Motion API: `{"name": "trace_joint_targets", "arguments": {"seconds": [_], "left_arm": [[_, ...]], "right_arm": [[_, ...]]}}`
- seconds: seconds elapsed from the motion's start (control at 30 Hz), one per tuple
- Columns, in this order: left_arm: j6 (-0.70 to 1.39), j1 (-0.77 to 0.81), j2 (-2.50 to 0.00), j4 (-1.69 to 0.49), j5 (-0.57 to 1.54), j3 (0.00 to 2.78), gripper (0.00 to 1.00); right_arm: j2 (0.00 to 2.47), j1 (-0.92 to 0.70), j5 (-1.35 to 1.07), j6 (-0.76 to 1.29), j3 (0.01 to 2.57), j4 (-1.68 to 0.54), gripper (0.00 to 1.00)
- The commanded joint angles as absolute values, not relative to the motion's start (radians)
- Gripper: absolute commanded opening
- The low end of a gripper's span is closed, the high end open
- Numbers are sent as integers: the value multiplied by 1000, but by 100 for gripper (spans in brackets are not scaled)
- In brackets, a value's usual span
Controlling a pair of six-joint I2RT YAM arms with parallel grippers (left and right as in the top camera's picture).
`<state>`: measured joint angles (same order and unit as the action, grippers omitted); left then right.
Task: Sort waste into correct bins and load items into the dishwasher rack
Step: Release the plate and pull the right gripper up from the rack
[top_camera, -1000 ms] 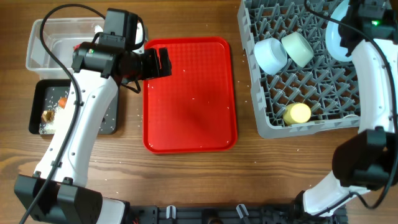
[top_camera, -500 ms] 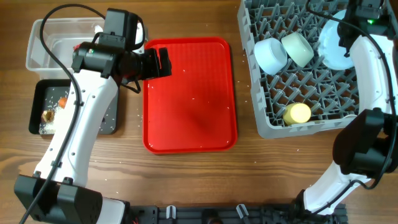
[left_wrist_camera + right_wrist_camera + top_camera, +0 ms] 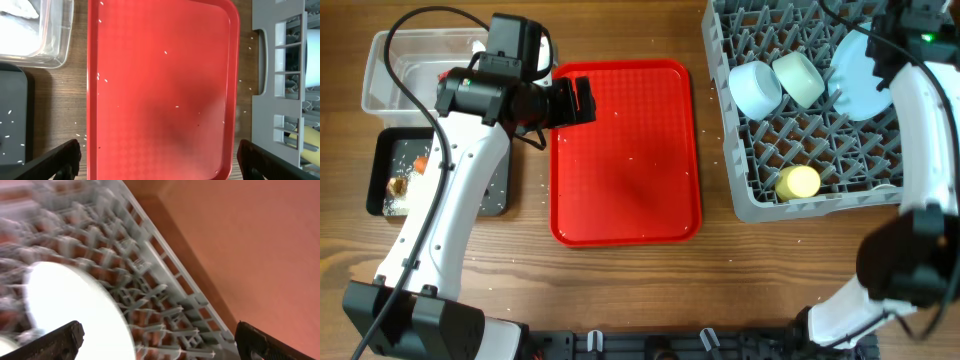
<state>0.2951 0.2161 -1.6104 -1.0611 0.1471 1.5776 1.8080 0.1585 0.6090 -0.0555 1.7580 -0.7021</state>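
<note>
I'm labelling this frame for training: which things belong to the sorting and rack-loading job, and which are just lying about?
Job: dishwasher rack, blue plate, blue bowl, green bowl, yellow cup, black tray, clear tub, rice grains.
Lying about: red serving tray, wooden table.

A wooden table (image 3: 620, 290) fills the overhead view, mid-brown, its grain running left to right in long darker streaks. The light is soft and even, and shadows on the wood are faint with blurred edges. Along the near edge runs a black rail (image 3: 650, 345) with small clips or brackets. From the left wrist the same planks show in narrow strips. From the right wrist a blurred orange-brown surface (image 3: 260, 245) fills the upper right, crossed diagonally by a darker band (image 3: 200, 265).
</note>
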Motion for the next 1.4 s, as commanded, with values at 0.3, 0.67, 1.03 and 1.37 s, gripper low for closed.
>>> {"name": "trace_joint_targets", "arguments": {"seconds": [0.3, 0.67, 1.03, 1.37], "left_arm": [[303, 221, -1617, -1058, 152, 1584, 100], [303, 221, -1617, -1058, 152, 1584, 100], [303, 221, -1617, -1058, 152, 1584, 100], [303, 221, -1617, -1058, 152, 1584, 100]], "right_arm": [[1401, -57, 100, -22, 1761, -870, 100], [1371, -112, -159, -26, 1761, -1035, 100], [1372, -112, -110, -54, 1761, -1031, 100], [1312, -111, -114, -157, 1679, -879, 100]]}}
